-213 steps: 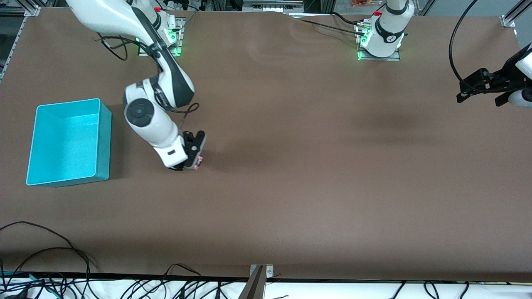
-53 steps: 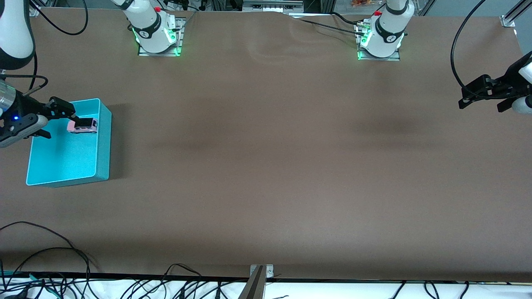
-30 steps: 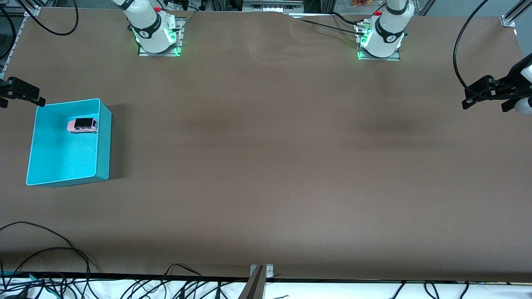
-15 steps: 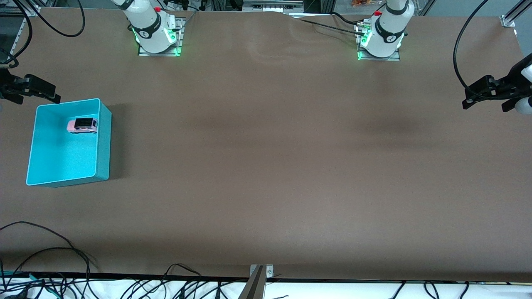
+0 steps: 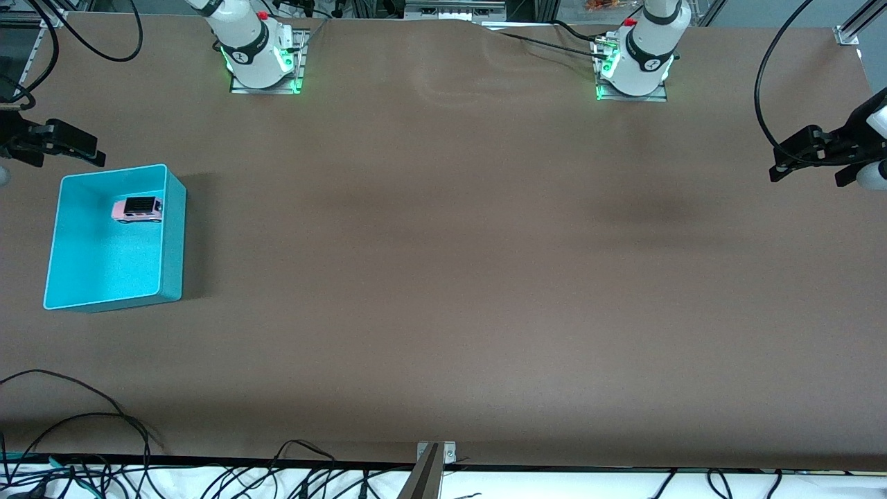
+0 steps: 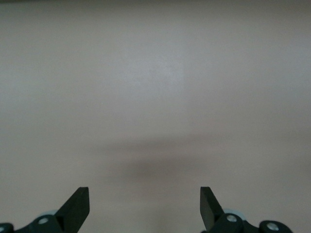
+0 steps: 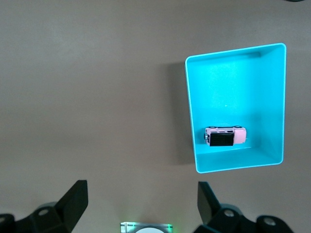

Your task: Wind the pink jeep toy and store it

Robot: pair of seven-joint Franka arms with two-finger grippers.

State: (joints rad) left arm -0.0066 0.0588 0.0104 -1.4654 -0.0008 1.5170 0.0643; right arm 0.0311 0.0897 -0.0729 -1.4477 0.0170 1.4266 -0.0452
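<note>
The pink jeep toy (image 5: 137, 208) lies inside the turquoise bin (image 5: 173, 242), close to the bin wall that faces the robots' bases. No gripper touches it. In the right wrist view the jeep (image 7: 224, 136) shows its black roof against the bin floor, inside the bin's rim (image 7: 233, 51). My right gripper (image 5: 69, 156) hangs open and empty high over the table edge at the right arm's end, just off the bin's corner. Its fingers (image 7: 80, 194) stand wide apart. My left gripper (image 5: 806, 177) waits open over the table at the left arm's end, with only bare tabletop beneath it (image 6: 144, 190).
The right arm's base (image 5: 260, 59) and the left arm's base (image 5: 634, 66) stand along the table's robot edge. Loose black cables (image 5: 83, 416) lie by the front edge. A metal bracket (image 5: 433, 457) sits at the middle of the front edge.
The right gripper has left the jeep in the bin, risen away, and drifted slightly toward the table's middle over the last second. The left arm has not moved.
</note>
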